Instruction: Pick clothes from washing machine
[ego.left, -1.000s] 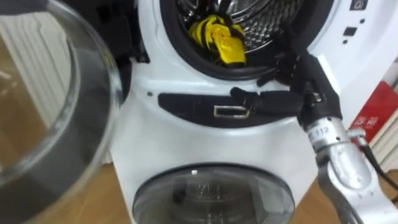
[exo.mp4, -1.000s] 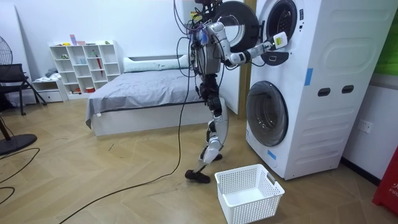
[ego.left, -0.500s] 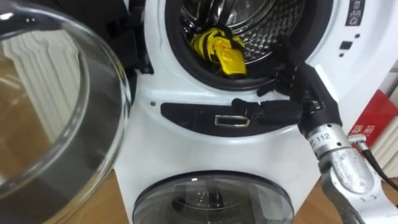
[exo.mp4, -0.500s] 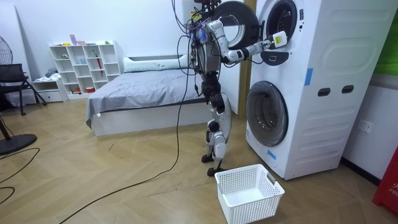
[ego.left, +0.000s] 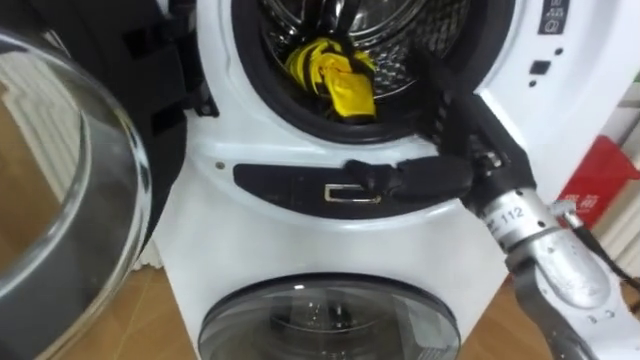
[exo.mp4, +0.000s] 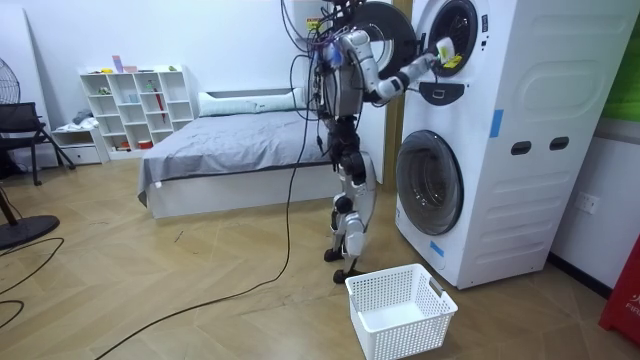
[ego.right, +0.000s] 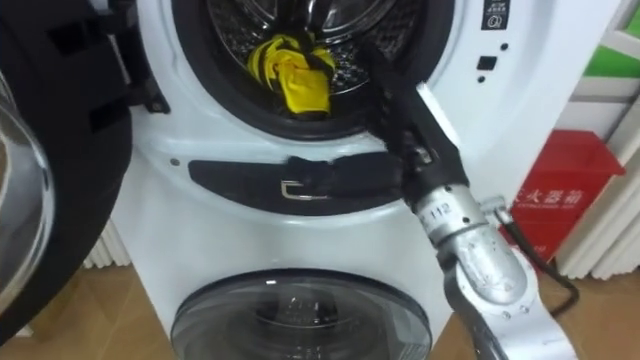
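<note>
Left eye view: right hand (ego.left: 465, 165) at the lower right rim of the upper washing machine (exo.mp4: 500, 140), yellow cloth (ego.left: 340, 80) lying inside the drum (ego.left: 420, 40).
Fingers (ego.left: 450, 105) are stretched out and released, lying up along the drum's rim, with the thumb splayed left over the dark panel (ego.left: 280, 185) below the opening. They hold nothing, and the cloth sits left of them, apart from the hand. The round glass door (ego.left: 70, 200) hangs open at left and the lower machine's door (ego.left: 330, 320) is closed. Right eye view adds a red box (ego.right: 555, 200) on the right beside the machines. Room view adds the robot standing upright before the stacked machines with its arm raised to the upper opening, a white basket (exo.mp4: 400, 310) on the floor by its feet, and a bed (exo.mp4: 230, 140) and shelf (exo.mp4: 135, 105) behind.
</note>
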